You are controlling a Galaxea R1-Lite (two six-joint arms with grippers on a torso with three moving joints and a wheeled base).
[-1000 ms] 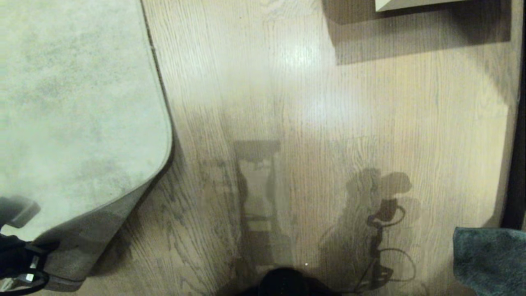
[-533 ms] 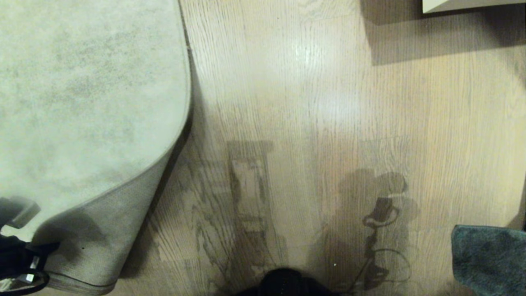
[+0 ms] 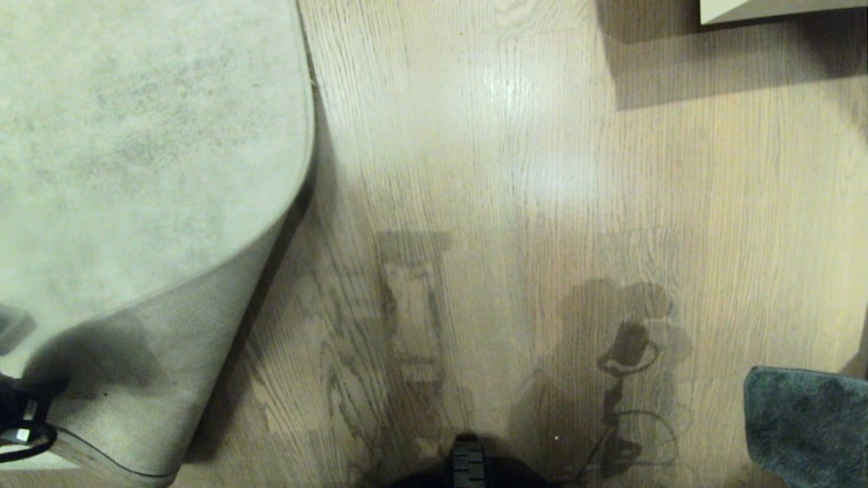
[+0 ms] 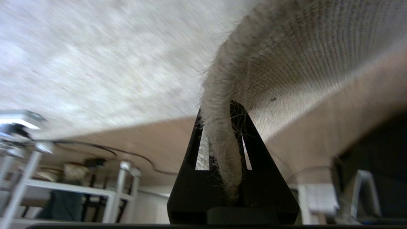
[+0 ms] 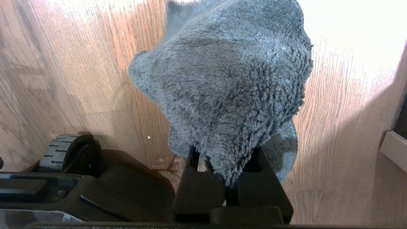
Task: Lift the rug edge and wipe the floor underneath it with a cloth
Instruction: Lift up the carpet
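Left tool (image 4: 233, 149) has the rug edge (image 4: 222, 133) pinched tight between its black jaws, the fuzzy pale grey-beige border of the short-pile rug running right down into the grip in the left wrist view. In the head view that tool (image 3: 20, 423) sits at the lower left of the frame, and the rug corner (image 3: 129, 379) is peeled up off the ground there, its woven underside showing as a slanting flap with a dark shadow along its right side. Above it, the mottled pale rug fills the upper left of the head view and lies flat. Right tool (image 5: 227, 183) is clamped on the cloth (image 5: 229, 86), a small dark teal-grey terry towel that billows out soft and wrinkly beyond the jaws in the right wrist view; in the head view the same cloth (image 3: 807, 423) shows at the lower right corner, well apart from the lifted rug. Between the two stretches the floor (image 3: 515, 203), light brown wood-grain planks with a bright sheen near the upper middle and the robot's shadow across the lower middle. A pale furniture edge (image 3: 780, 10) peeks in at the upper right.
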